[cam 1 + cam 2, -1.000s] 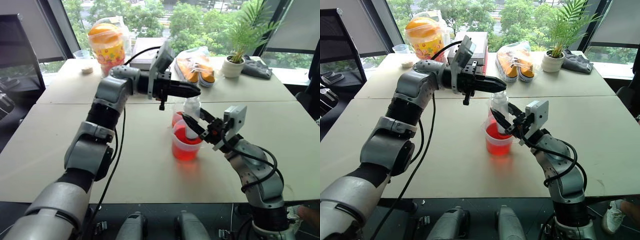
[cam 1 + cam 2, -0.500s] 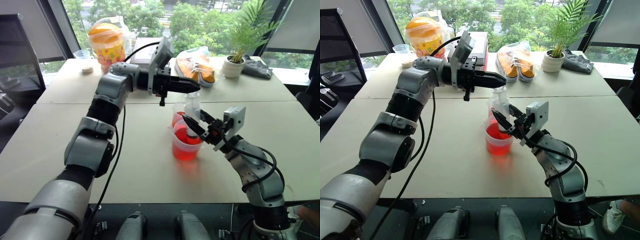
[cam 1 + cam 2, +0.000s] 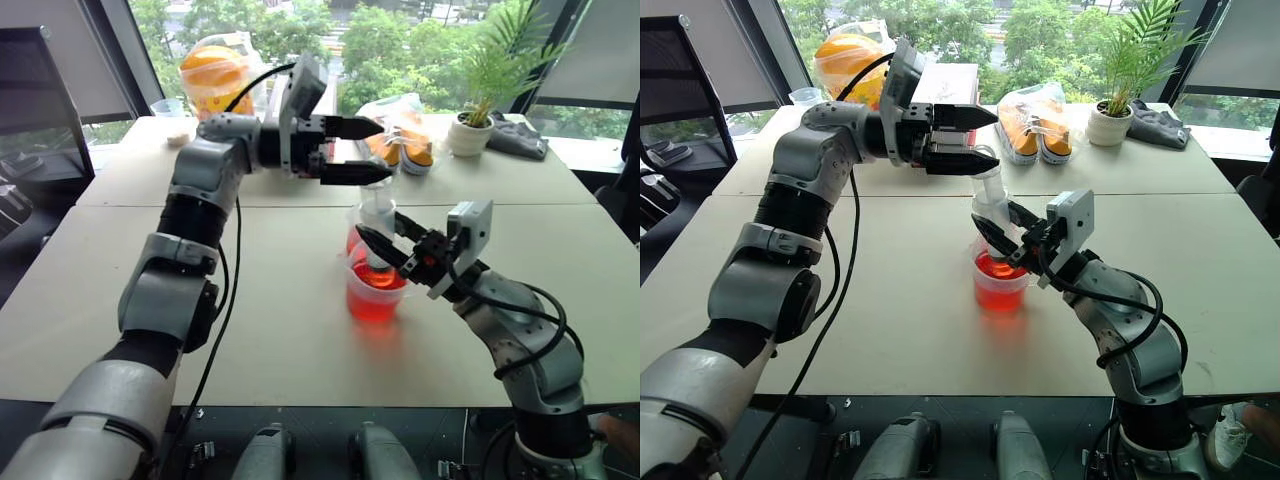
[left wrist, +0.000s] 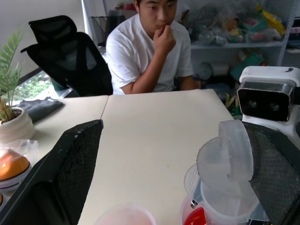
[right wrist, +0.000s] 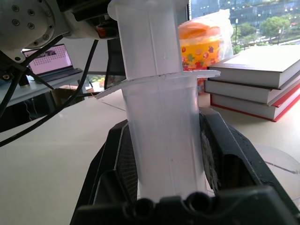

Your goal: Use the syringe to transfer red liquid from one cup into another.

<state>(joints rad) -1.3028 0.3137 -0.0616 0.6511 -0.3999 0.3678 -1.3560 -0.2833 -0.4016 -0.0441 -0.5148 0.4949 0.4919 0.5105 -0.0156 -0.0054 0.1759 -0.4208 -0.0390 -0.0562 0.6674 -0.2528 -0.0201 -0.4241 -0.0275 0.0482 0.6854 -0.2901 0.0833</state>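
Beige table (image 3: 280,330); right pincer (image 3: 372,243) grips syringe (image 3: 378,225); left pincer (image 3: 365,150) spread wide.

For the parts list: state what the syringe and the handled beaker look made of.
Syringe: apparently frosted, translucent plastic, since its barrel looks milky and a thin moulded flange rings it. Handled beaker: seemingly clear, glossy plastic, since the red liquid shows through its wall.

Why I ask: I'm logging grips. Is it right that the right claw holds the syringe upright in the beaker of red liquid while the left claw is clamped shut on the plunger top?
Not quite. The left claw is open, its fingers apart around the plunger top, as the left eye view shows. The rest stands: the right claw holds the syringe in the beaker of red liquid.
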